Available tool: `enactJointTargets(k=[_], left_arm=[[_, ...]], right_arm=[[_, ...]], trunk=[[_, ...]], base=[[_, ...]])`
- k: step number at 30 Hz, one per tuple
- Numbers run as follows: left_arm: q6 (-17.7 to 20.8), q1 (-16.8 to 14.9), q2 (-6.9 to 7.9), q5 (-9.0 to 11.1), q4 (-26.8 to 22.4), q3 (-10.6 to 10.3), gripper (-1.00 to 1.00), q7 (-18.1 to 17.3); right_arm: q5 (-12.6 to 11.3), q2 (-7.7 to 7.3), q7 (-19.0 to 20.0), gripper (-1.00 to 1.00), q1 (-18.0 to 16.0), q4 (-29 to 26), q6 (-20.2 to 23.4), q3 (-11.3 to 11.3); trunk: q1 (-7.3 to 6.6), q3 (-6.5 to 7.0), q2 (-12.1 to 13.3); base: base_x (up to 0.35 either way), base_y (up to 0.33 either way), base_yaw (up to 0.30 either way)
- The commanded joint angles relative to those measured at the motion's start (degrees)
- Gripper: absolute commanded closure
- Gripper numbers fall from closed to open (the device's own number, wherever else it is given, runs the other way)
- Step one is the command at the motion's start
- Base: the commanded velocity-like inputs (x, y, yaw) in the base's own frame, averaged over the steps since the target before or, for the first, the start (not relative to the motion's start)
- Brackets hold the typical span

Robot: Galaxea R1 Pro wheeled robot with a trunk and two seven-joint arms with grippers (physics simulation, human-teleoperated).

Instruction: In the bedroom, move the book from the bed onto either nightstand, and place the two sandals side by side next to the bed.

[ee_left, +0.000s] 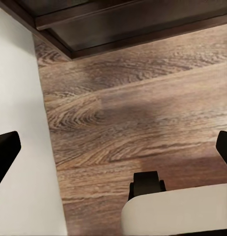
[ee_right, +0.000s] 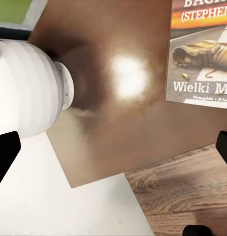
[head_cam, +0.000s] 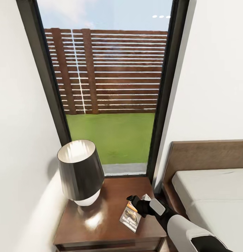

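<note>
— White walls (head_cam: pixel 212 87) and a tall black-framed window (head_cam: pixel 107 87) take up most of the head view, with a slatted brown fence (head_cam: pixel 110 70) and grass (head_cam: pixel 114 136) outside. What sits below them?

— Off to the right, the bed (head_cam: pixel 205 157): dark wooden headboard and a plain light-grey mattress (head_cam: pixel 212 196). Under the window, between the wall and the bed, stands the nightstand (head_cam: pixel 100 224), its glossy brown surface catching a bright glare.

— And on that surface?

— A lamp (head_cam: pixel 81 171) with a dark shade and a white base stands toward the back left. The book (head_cam: pixel 131 217) lies flat near the front right edge, well apart from the lamp. The right wrist view shows its cover (ee_right: pixel 202 59): an orange band, white lettering and a dark picture of a boot.

— Where are the arms?

— The right arm (head_cam: pixel 184 227) reaches in from the lower right, and the right gripper (head_cam: pixel 135 204) hangs just over the far end of the book. Its jaws are spread, dark tips at both edges of the wrist view, nothing between them. The left gripper (ee_left: pixel 113 147) points at the wood-plank floor (ee_left: pixel 143 113) beside a white wall, jaws likewise spread wide and holding nothing.
</note>
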Motion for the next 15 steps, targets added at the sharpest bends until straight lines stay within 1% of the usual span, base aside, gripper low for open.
enactJointTargets(k=[1,3,9,10,13,15], left_arm=[[-0.16,-0.03,0.03,0.55,0.0,-0.49,-1.0,0.25],[-0.17,-0.03,0.02,0.55,0.0,-0.49,-1.0,0.26],[-0.18,-0.03,0.01,0.55,0.05,-0.49,-1.0,0.3],[-0.18,-0.03,0.01,0.55,0.05,-0.49,-1.0,0.3],[-0.19,-0.03,0.0,0.55,0.29,-0.49,-1.0,0.32],[-0.19,-0.03,-0.02,0.55,0.58,-0.49,-1.0,0.33]], right_arm=[[-0.09,-0.03,0.09,-1.0,-0.02,-0.01,0.12,0.47],[-0.08,-0.03,0.09,-1.0,0.0,-0.01,0.12,0.68],[-0.03,-0.02,0.09,-1.0,0.13,0.13,-0.85,2.7],[-0.03,-0.02,0.09,-1.0,0.13,0.13,-0.85,2.7],[-0.03,-0.02,0.09,-1.0,0.19,0.41,-2.59,3.86],[-0.03,-0.02,0.09,-1.0,0.22,0.47,-3.22,4.26]], trunk=[[-0.23,0.13,0.39],[-0.67,0.49,1.19],[-1.99,1.57,3.6],[-2.21,1.75,4.0],[-2.87,2.29,5.2],[-3.31,2.64,6.0]], base=[[0.0,0.0,0.0],[0.0,0.0,0.0],[0.0,0.0,0.0],[0.0,0.0,0.0],[0.0,0.0,0.0],[0.0,0.0,0.0]])
